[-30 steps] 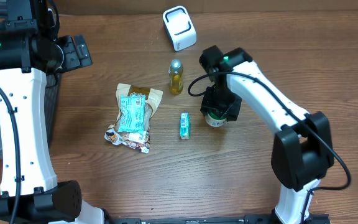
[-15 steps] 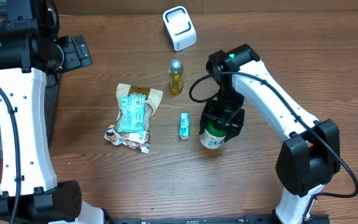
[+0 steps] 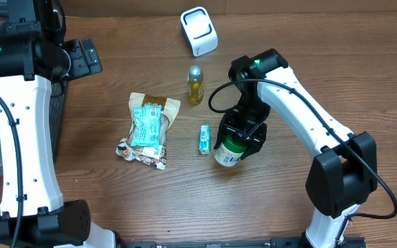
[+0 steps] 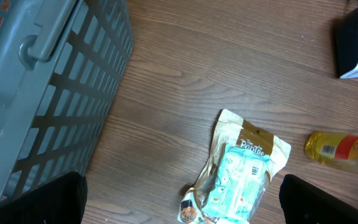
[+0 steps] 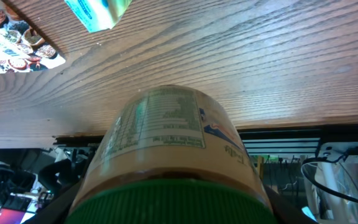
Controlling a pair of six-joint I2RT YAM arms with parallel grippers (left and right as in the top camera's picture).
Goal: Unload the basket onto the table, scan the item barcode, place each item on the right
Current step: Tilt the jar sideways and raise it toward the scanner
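The item is a jar (image 3: 227, 151) with a green lid and a tan label, held tilted above the table. My right gripper (image 3: 243, 133) is shut on it at the lid end. In the right wrist view the jar (image 5: 166, 134) fills the middle, showing a printed text panel, with the gripper (image 5: 173, 208) closed round the lid. No barcode is clear there. The white scanner (image 3: 198, 31) stands at the back of the table, well away from the jar. My left gripper (image 4: 182, 199) is open and holds nothing, high at the far left beside the basket.
A small yellow bottle (image 3: 195, 85) lies between scanner and jar. A teal box (image 3: 205, 139) lies just left of the jar. Snack packets (image 3: 147, 129) are piled left of centre. A grey slatted basket (image 4: 42, 81) stands at the left edge.
The right arm has carried the jar toward the front and slightly left, lifting and tilting it. The left arm has not moved.
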